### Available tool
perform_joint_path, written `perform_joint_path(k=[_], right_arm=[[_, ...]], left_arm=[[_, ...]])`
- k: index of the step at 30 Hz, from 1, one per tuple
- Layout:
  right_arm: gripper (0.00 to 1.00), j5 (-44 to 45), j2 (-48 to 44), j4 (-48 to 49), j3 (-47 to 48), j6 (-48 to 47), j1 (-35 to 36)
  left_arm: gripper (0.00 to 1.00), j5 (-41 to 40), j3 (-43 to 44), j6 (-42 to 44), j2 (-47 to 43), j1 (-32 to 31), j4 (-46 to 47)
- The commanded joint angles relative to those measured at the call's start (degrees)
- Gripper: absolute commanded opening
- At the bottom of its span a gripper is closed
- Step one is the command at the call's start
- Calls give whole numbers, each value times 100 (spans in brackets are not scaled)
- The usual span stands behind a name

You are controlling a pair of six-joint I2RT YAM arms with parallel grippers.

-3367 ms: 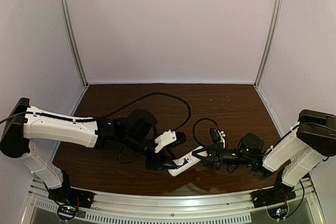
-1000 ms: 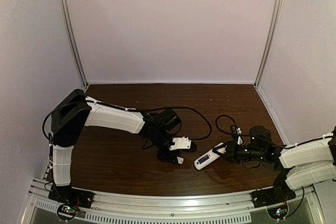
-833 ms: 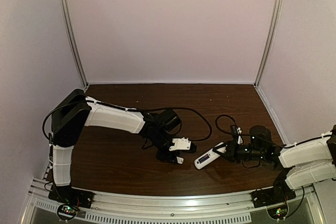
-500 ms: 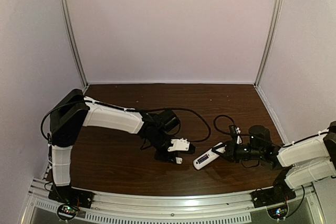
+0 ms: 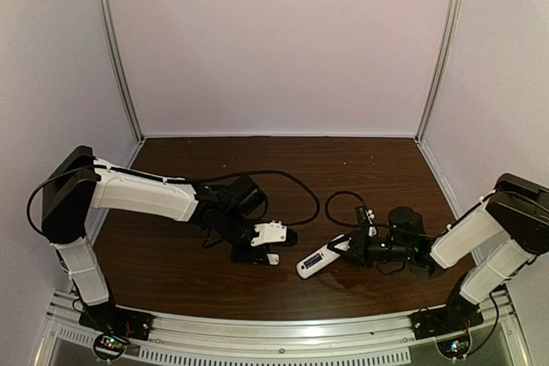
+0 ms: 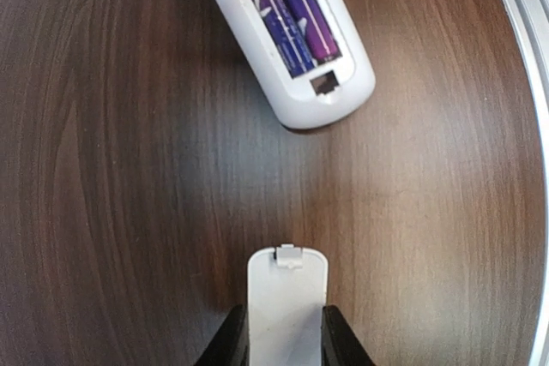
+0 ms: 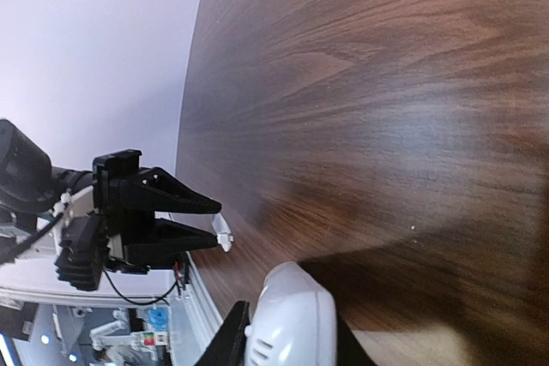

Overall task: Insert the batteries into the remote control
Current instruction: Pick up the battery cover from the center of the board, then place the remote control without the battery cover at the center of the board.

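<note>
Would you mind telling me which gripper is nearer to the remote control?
Right. The right gripper clamps one end of the remote control; the left gripper holds the battery cover just short of the remote's open battery end, not touching it.

Soft, even light; pale glare on the table [image 6: 129,169]; the remote control [image 6: 309,107] throws a shadow; edges look bent.

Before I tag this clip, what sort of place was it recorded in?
Probably a lab robot test cell, not a home: a dark wood-grain tabletop boxed in by plain pale walls on aluminium posts, with two robot arms bolted to a metal rail at its near edge.
</note>
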Motion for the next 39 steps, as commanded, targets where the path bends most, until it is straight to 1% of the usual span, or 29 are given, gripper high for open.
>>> perform_joint_path(k=[1,4,5,7,8,9,10,11,13,16,18,20,23,26,28,30,31,35,38,39], right_arm=[[35,329,524,825,-13,358,192],[44,350,699,1003,-65,439,219],[49,377,698,977,-78,431,218],[56,435,638,816,-97,390,218],[63,485,579,676,-126,361,218],[73,532,483,489,-134,315,218],[86,590,373,220,-123,259,211],[91,678,211,-94,-111,201,210],[98,914,-203,-864,-73,26,196],[100,1372,-975,-2271,70,-325,145],[100,1583,-1533,-3022,170,-574,72],[100,1647,-1861,-3529,221,-793,-49],[100,1560,-2131,-3955,228,-1017,-306],[100,1357,-2407,-3919,222,-1164,-421],[100,1091,-2604,-3626,351,-1279,-423],[96,722,-2683,-3305,569,-1352,-415],[95,465,-2675,-3147,720,-1357,-408],[90,-74,-2529,-2482,1054,-1376,-270],[87,-423,-2300,-1939,1189,-1273,-174],[86,-445,-2263,-1798,1218,-1220,-144]], left_arm=[[25,-120,-281,-299,-339,66,442],[25,-144,-411,-359,-521,81,591],[25,-147,-445,-374,-562,86,623],[25,-158,-477,-391,-639,95,658],[25,-167,-507,-411,-691,97,687],[25,-160,-528,-420,-738,99,724],[25,-158,-556,-423,-794,94,753],[25,-171,-576,-437,-849,92,779],[25,-149,-608,-461,-961,100,830],[25,-127,-673,-493,-1136,101,948],[25,-131,-710,-542,-1249,112,1039],[25,-91,-780,-583,-1381,132,1188],[25,-8,-883,-672,-1575,177,1457],[27,-27,-1033,-710,-1796,182,1783],[28,10,-1207,-751,-2017,184,2074],[28,137,-1407,-847,-2249,182,2564],[28,254,-1496,-913,-2344,180,2813],[29,613,-1802,-1381,-2635,174,3911],[29,632,-1869,-1776,-2722,167,4554],[29,528,-1851,-1904,-2729,157,4679]])
